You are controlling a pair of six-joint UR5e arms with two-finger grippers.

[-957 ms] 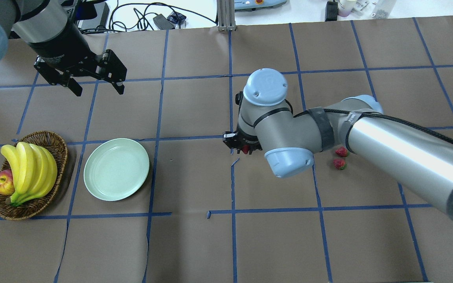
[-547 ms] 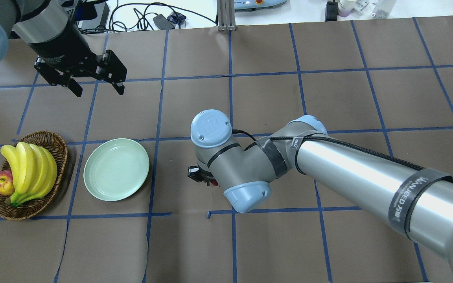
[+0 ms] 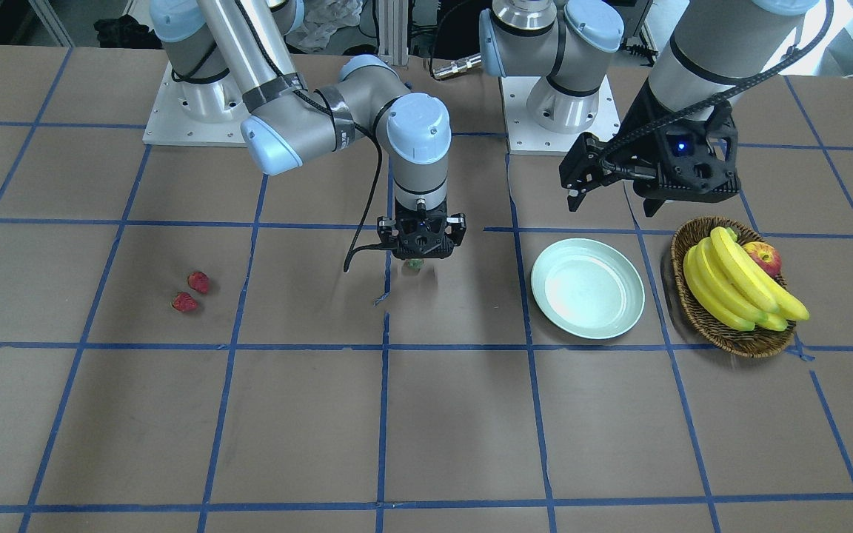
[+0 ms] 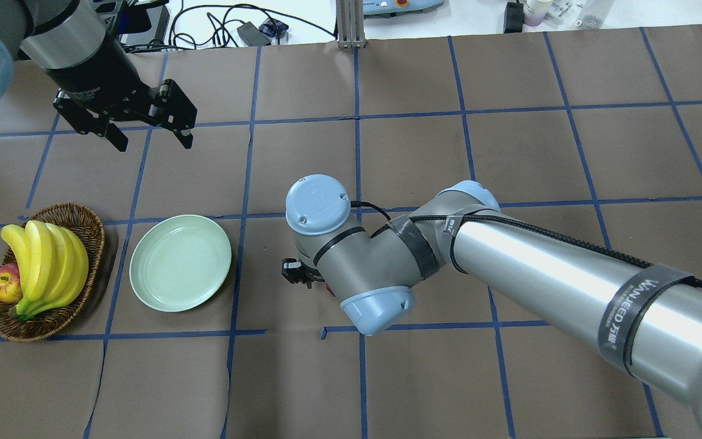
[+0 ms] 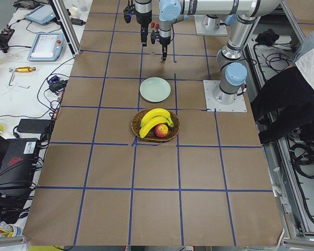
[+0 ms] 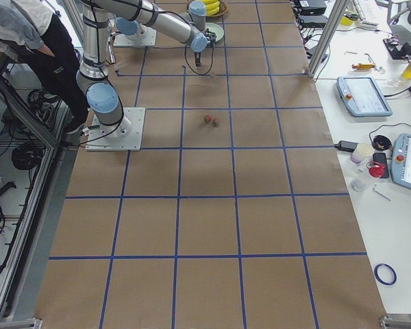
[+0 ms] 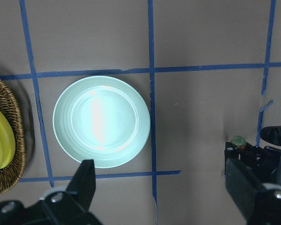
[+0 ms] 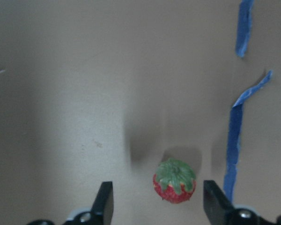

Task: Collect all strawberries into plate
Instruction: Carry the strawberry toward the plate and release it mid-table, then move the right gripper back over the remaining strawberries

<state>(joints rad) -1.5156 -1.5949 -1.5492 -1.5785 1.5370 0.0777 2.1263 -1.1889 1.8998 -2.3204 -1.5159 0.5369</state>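
One strawberry [image 8: 174,182], green cap towards the camera, shows between the fingers of my right gripper [image 8: 160,185]. The fingers stand apart and neither touches it, so the gripper is open. From the front, this strawberry [image 3: 414,263] peeks out under the right gripper [image 3: 420,255], a grid square short of the mint-green plate [image 3: 588,289]. Two more strawberries [image 3: 198,282] [image 3: 184,302] lie together on the paper far from the plate [image 4: 180,262]; my right arm hides them in the overhead view. My left gripper [image 4: 155,143] hangs open and empty beyond the plate.
A wicker basket [image 4: 92,231] with bananas [image 4: 46,262] and an apple [image 4: 3,285] stands just beside the plate. Blue tape lines grid the brown paper. A person stands by the robot's base in the side views.
My right arm has swept from mid-table towards the plate, then slowed, with the strawberry staying at its gripper. It now covers the two lying strawberries in the overhead view. The left arm has not moved.
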